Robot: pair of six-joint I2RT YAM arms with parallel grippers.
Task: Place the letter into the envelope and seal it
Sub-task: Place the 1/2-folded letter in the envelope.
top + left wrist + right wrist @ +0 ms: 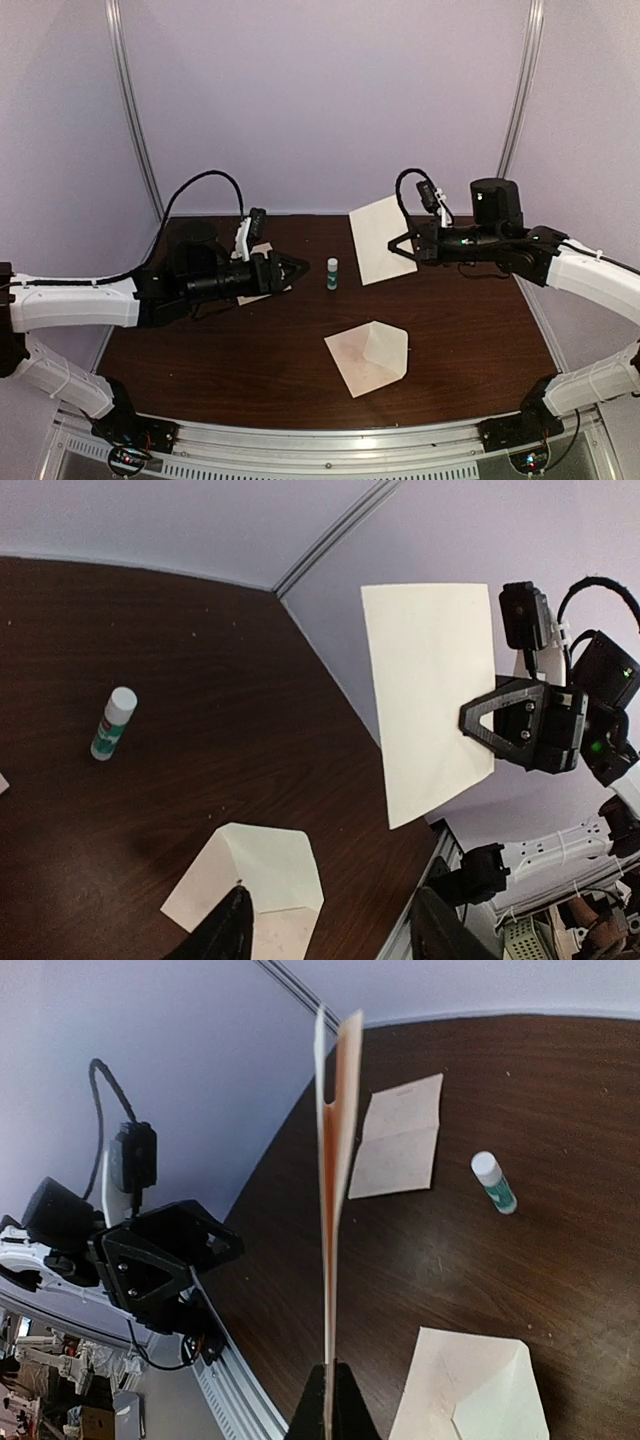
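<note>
Pale lilac walls (320, 100) braced by metal bars (135, 110) close in a dark brown wooden worktop (470, 340). The envelope (368, 357) lies flat near the middle of its near half, with the pointed flap open. Beyond it stands a small glue stick (332, 273). A creased sheet (262, 255) lies at the far left, partly under the left arm. The left hand (300, 268) hovers there with its fingers spread and nothing between them. At the far right, the right hand (395, 245) is pressed together on the right edge of a folded sheet (380, 238), holding it above the worktop.
</note>
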